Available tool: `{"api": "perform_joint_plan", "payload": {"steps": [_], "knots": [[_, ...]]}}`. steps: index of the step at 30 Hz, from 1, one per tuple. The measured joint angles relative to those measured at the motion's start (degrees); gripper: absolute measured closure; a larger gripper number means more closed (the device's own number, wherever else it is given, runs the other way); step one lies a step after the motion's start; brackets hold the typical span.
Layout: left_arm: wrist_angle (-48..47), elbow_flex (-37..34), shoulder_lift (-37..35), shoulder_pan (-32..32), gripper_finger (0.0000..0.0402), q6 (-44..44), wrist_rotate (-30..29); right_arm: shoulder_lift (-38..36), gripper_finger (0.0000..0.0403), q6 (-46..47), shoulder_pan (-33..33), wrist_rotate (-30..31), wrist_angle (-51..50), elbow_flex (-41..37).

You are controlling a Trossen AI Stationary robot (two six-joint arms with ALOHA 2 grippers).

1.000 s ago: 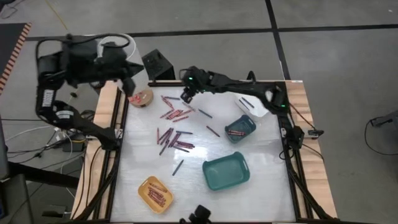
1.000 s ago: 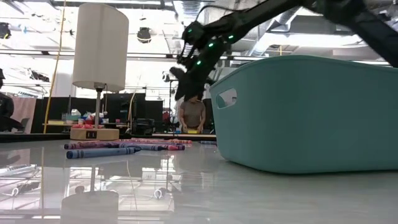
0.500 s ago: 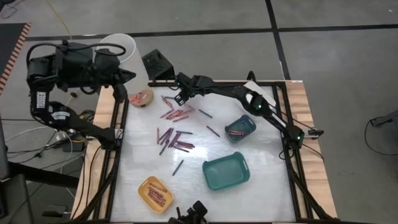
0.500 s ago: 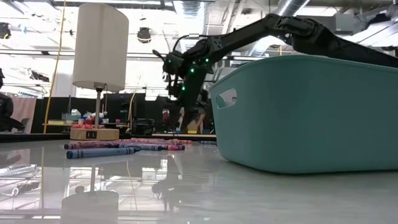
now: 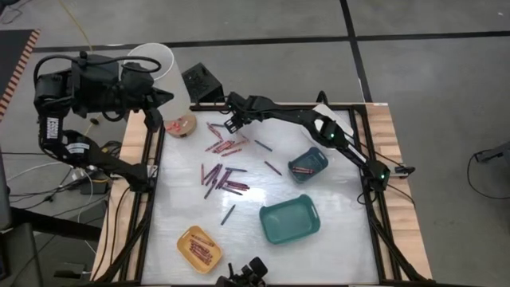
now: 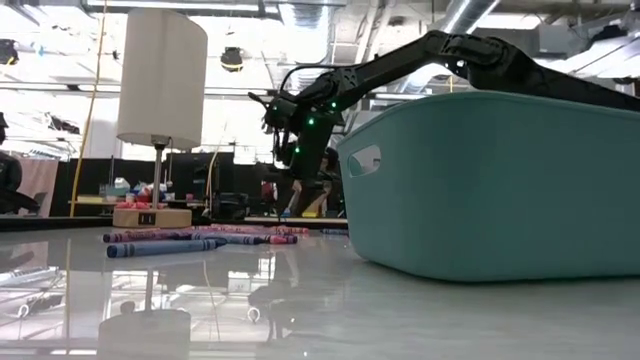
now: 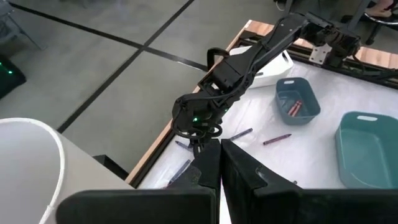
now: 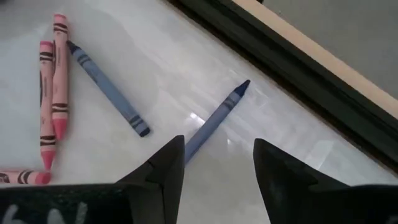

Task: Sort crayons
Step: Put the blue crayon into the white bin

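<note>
Your crayons (image 5: 225,170) lie flat on the table (image 5: 335,255) as short thin sticks in red, pink, purple and dark blue-grey. You see one loose cluster near the far edge and a second, darker bunch toward the middle, with a few singles scattered apart. Up close, you have two blue crayons (image 8: 107,88) angled toward each other without touching, and two pink crayons (image 8: 53,87) lying side by side, touching. More crayons rest inside the yellow tray (image 5: 184,239) and the small blue-grey tray (image 5: 317,152).
</note>
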Motion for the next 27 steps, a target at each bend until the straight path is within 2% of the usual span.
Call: {"api": "perform_joint_plan", "payload": {"steps": [7,11,13,16,22,27], "knots": [[0.0,0.0,0.02,0.0,0.0401,0.18,-0.02,-2.47,0.023,0.32,-0.37,-0.18,-1.62,1.45],[-0.35,0.0,0.02,0.0,0.0401,0.69,-0.03,-2.04,0.024,-0.64,-0.69,-6.23,-3.78,1.2],[-1.35,0.0,0.02,0.0,0.0401,1.0,-0.04,-1.86,0.0242,-7.46,-0.21,-8.84,-4.78,1.12],[-2.43,0.0,0.02,0.0,0.0401,1.65,-0.09,-2.78,0.0243,-23.12,0.66,-9.4,-7.09,1.2],[-2.58,0.01,0.0,0.0,0.0401,1.66,-0.16,-3.72,0.0243,-49.22,0.54,-6.12,-16.1,1.27],[-2.57,0.02,0.01,0.0,0.0402,2.18,-2.83,-4.09,0.0243,-65.72,0.57,-5.85,-16.61,1.27]]}}
